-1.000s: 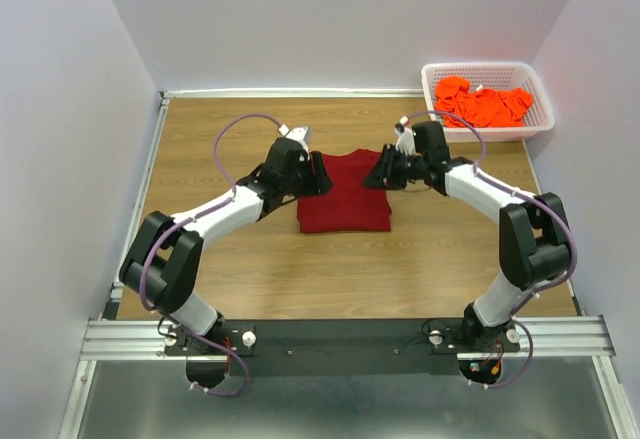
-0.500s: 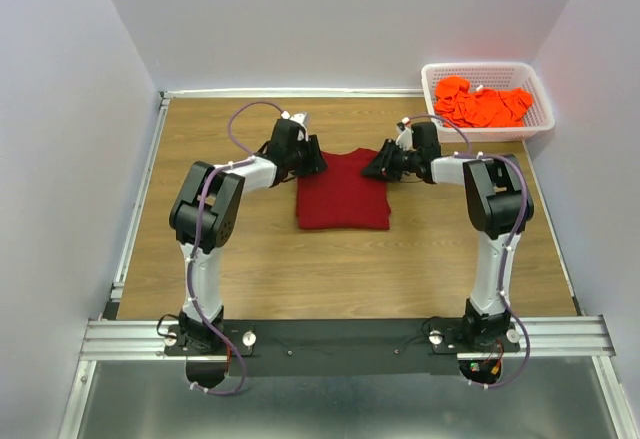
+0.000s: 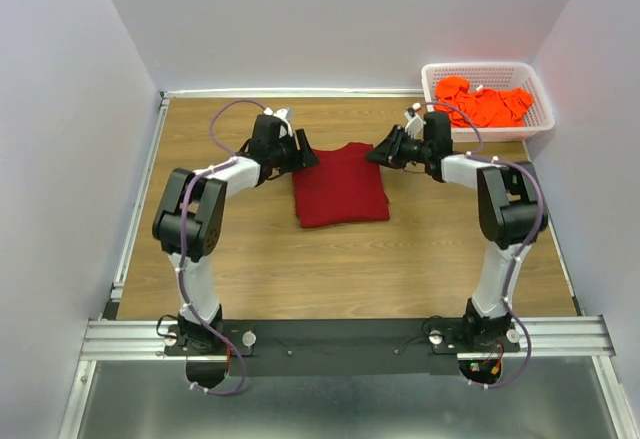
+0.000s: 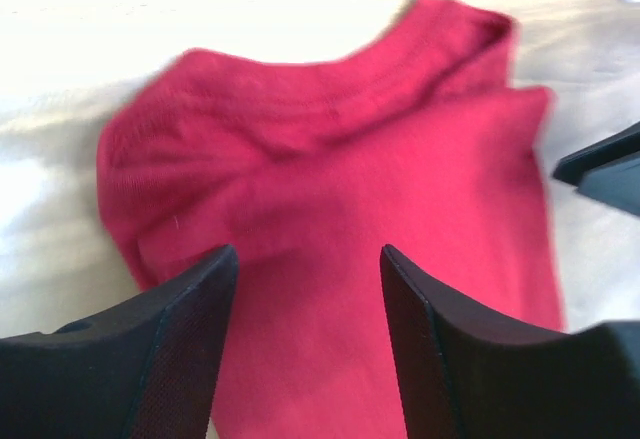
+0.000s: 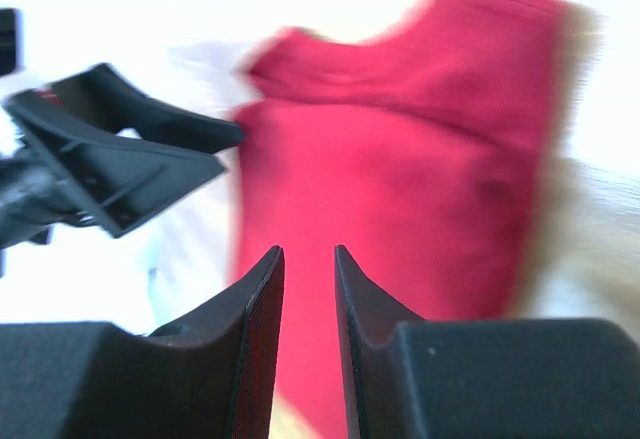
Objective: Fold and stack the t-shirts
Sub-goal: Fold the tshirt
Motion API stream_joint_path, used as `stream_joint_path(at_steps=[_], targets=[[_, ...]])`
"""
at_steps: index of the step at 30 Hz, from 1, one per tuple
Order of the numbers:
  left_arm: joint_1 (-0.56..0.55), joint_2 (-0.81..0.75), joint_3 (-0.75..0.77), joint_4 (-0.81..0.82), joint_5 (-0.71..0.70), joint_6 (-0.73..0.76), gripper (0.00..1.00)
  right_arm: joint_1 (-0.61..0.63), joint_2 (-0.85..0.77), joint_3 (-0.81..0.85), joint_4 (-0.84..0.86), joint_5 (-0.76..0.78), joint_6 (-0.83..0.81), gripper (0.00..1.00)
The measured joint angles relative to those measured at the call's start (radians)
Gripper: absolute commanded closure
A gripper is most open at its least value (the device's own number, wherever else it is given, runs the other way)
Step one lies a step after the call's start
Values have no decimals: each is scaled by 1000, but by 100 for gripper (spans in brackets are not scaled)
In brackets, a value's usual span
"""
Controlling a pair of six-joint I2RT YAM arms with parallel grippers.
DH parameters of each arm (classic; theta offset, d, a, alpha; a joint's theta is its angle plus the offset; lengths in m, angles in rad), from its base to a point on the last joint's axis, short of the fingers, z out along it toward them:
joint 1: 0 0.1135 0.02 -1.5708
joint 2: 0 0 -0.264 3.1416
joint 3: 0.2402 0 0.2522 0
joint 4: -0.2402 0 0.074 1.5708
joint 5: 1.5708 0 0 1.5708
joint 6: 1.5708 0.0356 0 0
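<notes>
The dark red t-shirt lies folded in a rough rectangle on the wooden table, collar at the far edge. My left gripper hovers at its far left corner, jaws open and empty over the cloth. My right gripper hovers at the far right corner, jaws narrowly apart with nothing between them, above the shirt. The orange t-shirts lie crumpled in the white basket. The left gripper shows in the right wrist view, and the right gripper in the left wrist view.
The white mesh basket stands at the table's far right corner. White walls close in the table on the left, far and right sides. A metal rail runs along the near edge by the arm bases.
Both grippers have moved toward the far side, out to the shirt's far corners, and the arms have stretched out. The shirt has shifted slightly toward the far side and now lies a little askew.
</notes>
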Motion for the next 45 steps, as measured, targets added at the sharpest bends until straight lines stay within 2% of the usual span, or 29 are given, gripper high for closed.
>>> stream_joint_path(at_steps=[5, 8, 10, 11, 13, 15, 19, 26, 33, 40, 45], targets=[[-7, -227, -100, -10, 2, -13, 32, 51, -187, -49, 22, -43, 34, 66], [-21, -367, -180, 4, 1, -28, 39, 129, -247, -102, 67, -73, 68, 68], [-47, -454, -253, 11, 1, -44, 50, 200, -257, -157, 103, -90, 97, 70], [-60, -473, -282, 24, 1, -54, 60, 225, -256, -177, 110, -97, 106, 71], [-98, -501, -366, 55, 0, -77, 65, 275, -245, -219, 126, -103, 122, 73], [-130, -499, -451, 74, 0, -97, 76, 311, -216, -260, 156, -108, 140, 74], [-160, -439, -578, 74, -22, -146, 80, 314, -134, -292, 206, -101, 159, 77], [-145, -387, -607, 115, -49, -206, 85, 300, 30, -303, 291, -97, 190, 79], [-112, -396, -667, 196, -41, -251, 86, 275, 5, -354, 351, -103, 185, 79], [-101, -408, -678, 199, -41, -251, 86, 199, -135, -394, 259, -105, 98, 79], [-99, -408, -668, 183, -42, -249, 86, 108, -144, -424, 228, -108, 29, 80]])
